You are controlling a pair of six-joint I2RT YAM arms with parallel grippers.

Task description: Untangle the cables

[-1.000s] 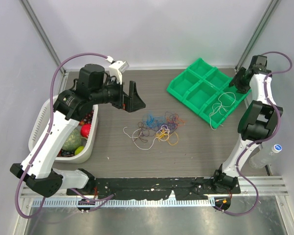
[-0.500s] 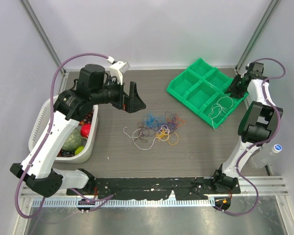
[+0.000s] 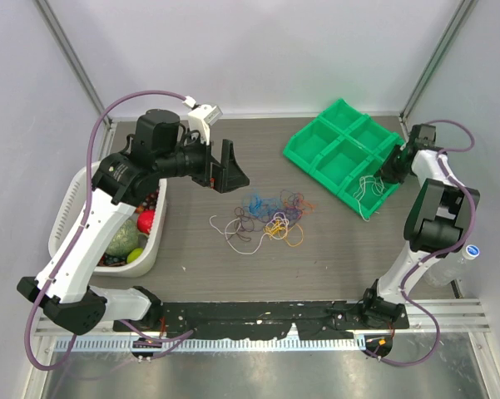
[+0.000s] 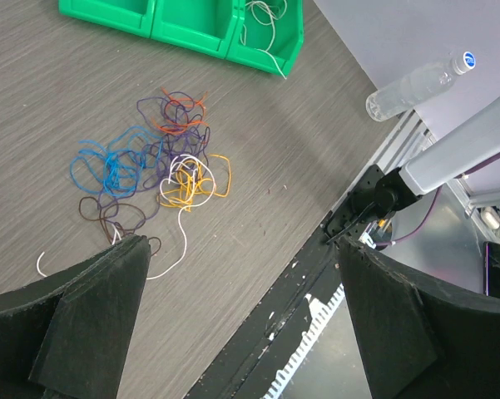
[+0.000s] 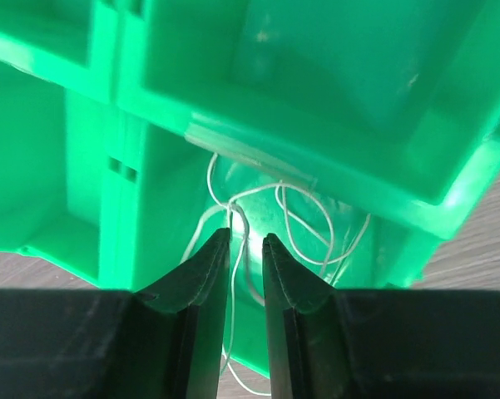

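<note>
A tangle of thin cables in blue, purple, orange, yellow and white lies mid-table; it also shows in the left wrist view. A separate white cable lies in the near right compartment of the green bin, one end trailing over the rim. My right gripper hangs over that compartment. In the right wrist view its jaws stand a narrow gap apart, with a white strand running between them. My left gripper is wide open and empty, up and left of the tangle.
A white basket with fruit stands at the left edge. A clear plastic bottle stands on the near right corner of the table, also in the left wrist view. The black rail runs along the near edge.
My right gripper has come down and left, from above the bin's far right corner to over the compartment with the white cable. That cable now lies more bunched. The left arm is still.
</note>
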